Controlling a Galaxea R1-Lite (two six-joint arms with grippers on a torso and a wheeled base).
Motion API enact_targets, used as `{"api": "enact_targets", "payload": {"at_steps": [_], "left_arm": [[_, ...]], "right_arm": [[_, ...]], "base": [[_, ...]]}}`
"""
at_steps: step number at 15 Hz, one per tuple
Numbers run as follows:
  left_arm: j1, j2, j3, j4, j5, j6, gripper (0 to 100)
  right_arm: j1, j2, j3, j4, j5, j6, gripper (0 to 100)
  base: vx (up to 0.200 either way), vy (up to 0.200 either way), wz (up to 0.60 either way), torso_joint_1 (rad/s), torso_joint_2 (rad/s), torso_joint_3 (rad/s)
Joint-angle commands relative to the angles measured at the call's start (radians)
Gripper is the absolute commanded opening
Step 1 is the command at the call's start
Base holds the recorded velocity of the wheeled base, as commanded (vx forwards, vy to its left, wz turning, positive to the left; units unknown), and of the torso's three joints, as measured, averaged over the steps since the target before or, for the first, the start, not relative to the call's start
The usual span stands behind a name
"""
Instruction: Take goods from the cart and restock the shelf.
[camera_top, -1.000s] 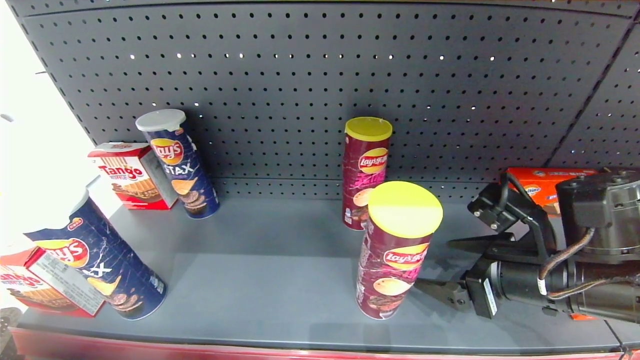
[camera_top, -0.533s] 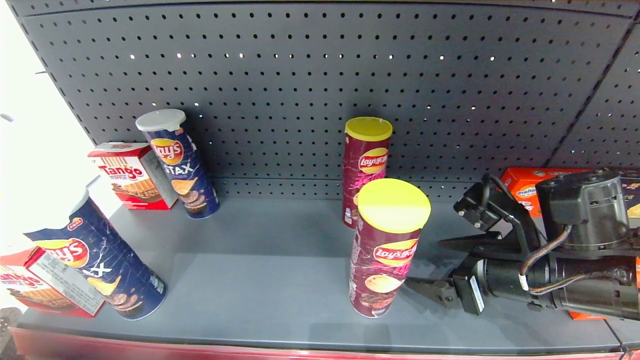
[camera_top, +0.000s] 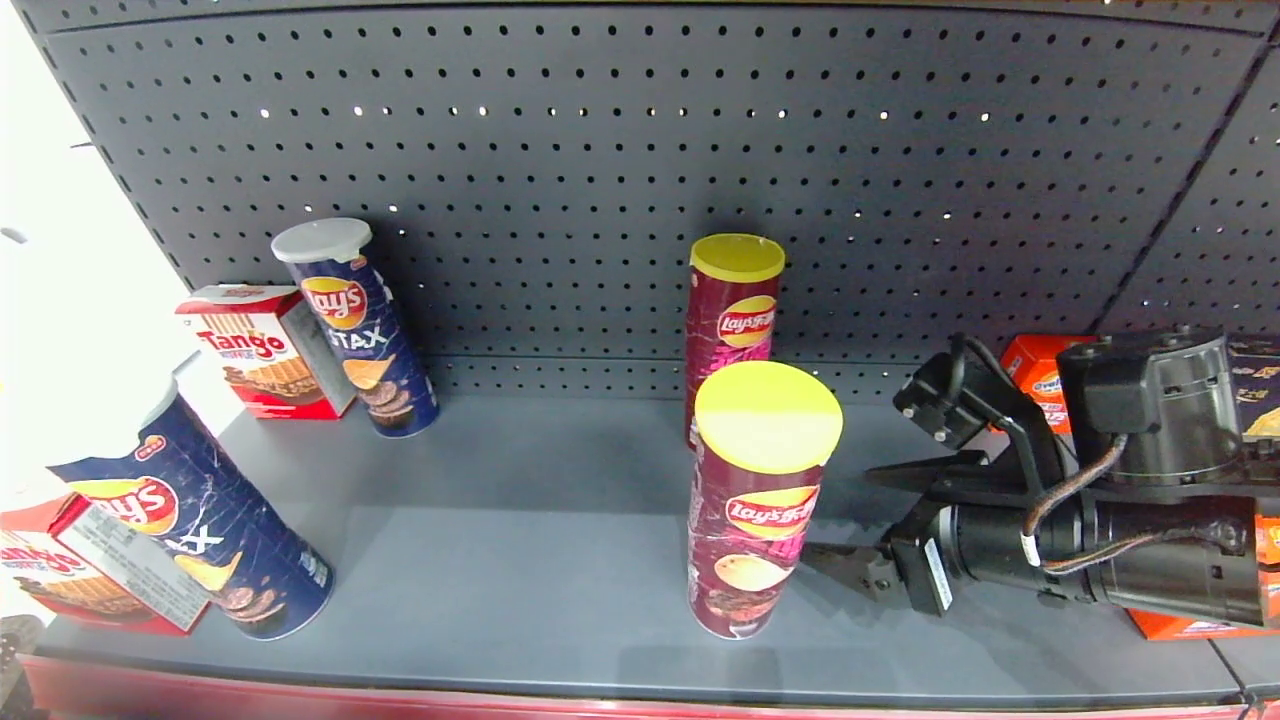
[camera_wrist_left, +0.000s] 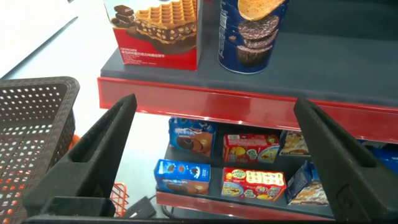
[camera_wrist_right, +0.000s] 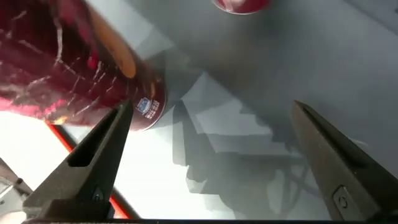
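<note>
On the grey shelf (camera_top: 520, 540) a maroon chip can with a yellow lid (camera_top: 757, 520) stands upright near the front edge. A second maroon can (camera_top: 732, 310) stands behind it by the pegboard. My right gripper (camera_top: 838, 512) is open, level with the shelf and just right of the front can, its lower finger tip close to the can's base. The right wrist view has that can (camera_wrist_right: 74, 74) beside one finger, outside the open right gripper (camera_wrist_right: 211, 106). My left gripper (camera_wrist_left: 214, 102) hangs open and empty in front of the shelf's red edge (camera_wrist_left: 205, 106).
Two blue chip cans (camera_top: 355, 330) (camera_top: 200, 530) and two red wafer boxes (camera_top: 262, 350) (camera_top: 75, 570) stand at the shelf's left. Orange boxes (camera_top: 1040, 370) sit behind my right arm. A dark basket (camera_wrist_left: 31, 124) is beside the shelf, and small boxes (camera_wrist_left: 249, 149) fill a lower shelf.
The front maroon can has shifted left along the shelf, and my right gripper has moved left with it, staying open.
</note>
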Motion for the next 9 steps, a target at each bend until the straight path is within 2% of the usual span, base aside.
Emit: {"api": "enact_targets", "payload": {"at_steps": [1,9], "left_arm": [[0.0,0.002,0.0,0.0,-0.001,-0.001,100],[0.0,0.002,0.0,0.0,0.001,-0.001,100]], "right_arm": [[0.014,0.0,0.002,0.0,0.0,-0.001,100],[-0.014,-0.04,0.025,-0.002,-0.031,0.001,100]], "base": [[0.0,0.0,0.0,0.0,0.0,0.0],[0.0,0.0,0.0,0.0,0.0,0.0]]}}
